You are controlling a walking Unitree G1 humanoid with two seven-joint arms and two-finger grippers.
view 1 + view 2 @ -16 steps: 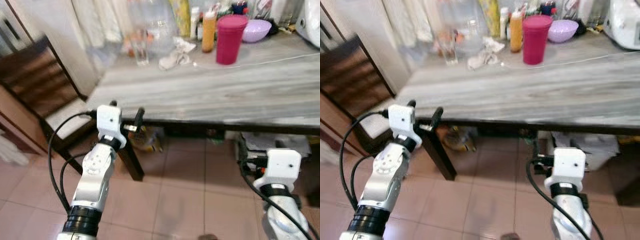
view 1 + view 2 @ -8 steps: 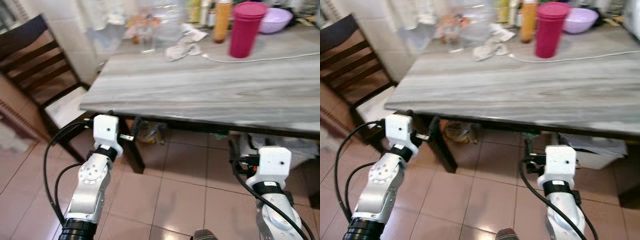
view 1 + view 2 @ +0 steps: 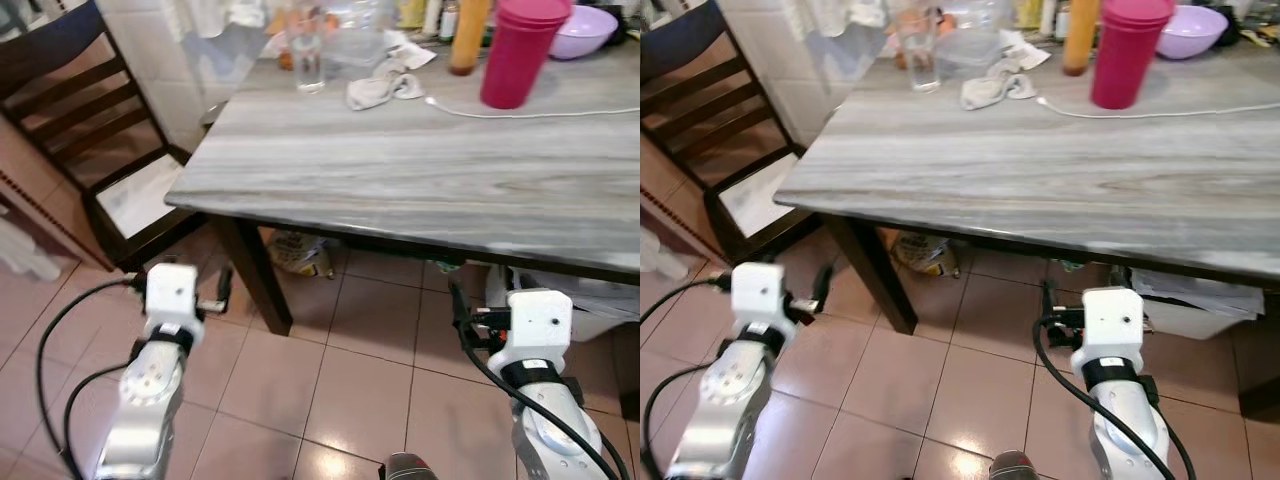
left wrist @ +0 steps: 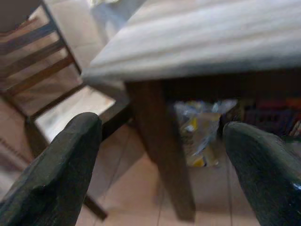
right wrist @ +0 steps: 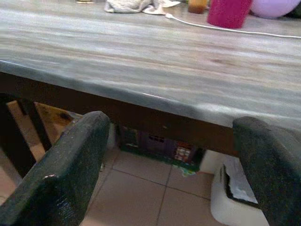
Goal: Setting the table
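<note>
Grey, wood-grained and smooth, the table [image 3: 420,170] stands before you, its far edge crowded: a pink cup [image 3: 516,52], a clear glass [image 3: 308,60], a crumpled cloth [image 3: 382,88], a thin white cable [image 3: 540,112]. Both grippers hang just before its near edge, empty, fingers wide apart: left gripper [image 4: 164,160] near the dark leg [image 3: 255,275], right gripper [image 5: 174,160] facing the edge. Advance either carelessly and you will likely strike the edge; the cable could snag and drag the cup.
</note>
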